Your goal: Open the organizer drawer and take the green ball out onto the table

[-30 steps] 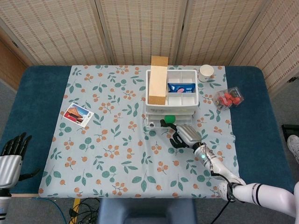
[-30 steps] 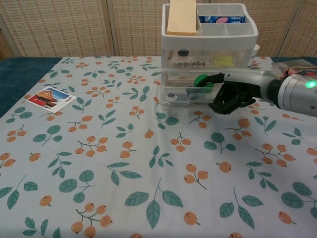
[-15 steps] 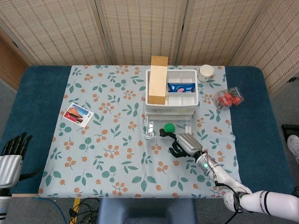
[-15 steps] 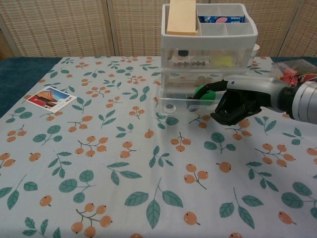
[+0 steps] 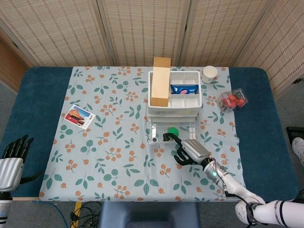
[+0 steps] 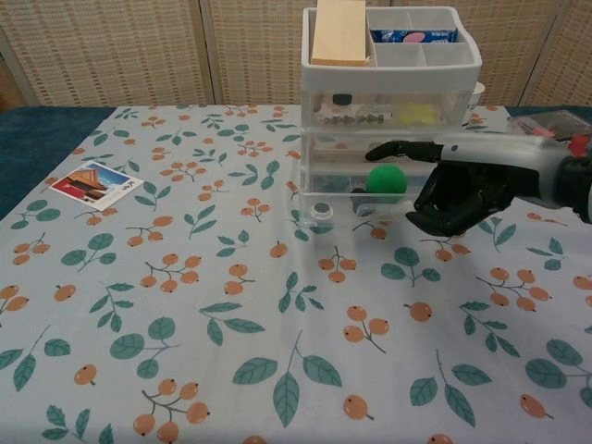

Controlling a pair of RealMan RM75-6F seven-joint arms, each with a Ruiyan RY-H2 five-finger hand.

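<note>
The grey-and-black left hand (image 5: pixel 13 159) is cut by the head view's lower left corner and is out of the chest view. The clear plastic pulled-out drawer (image 6: pixel 342 199) holds small dark items too blurred to name. The white paper cup (image 6: pixel 477 92) is mostly hidden behind the white organizer (image 6: pixel 393 69) in the chest view.

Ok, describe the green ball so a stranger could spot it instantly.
Find the white organizer at the back of the floral tablecloth. Its bottom clear drawer is pulled out toward the front, and the green ball sits inside, the only round, bright green thing there.
</note>
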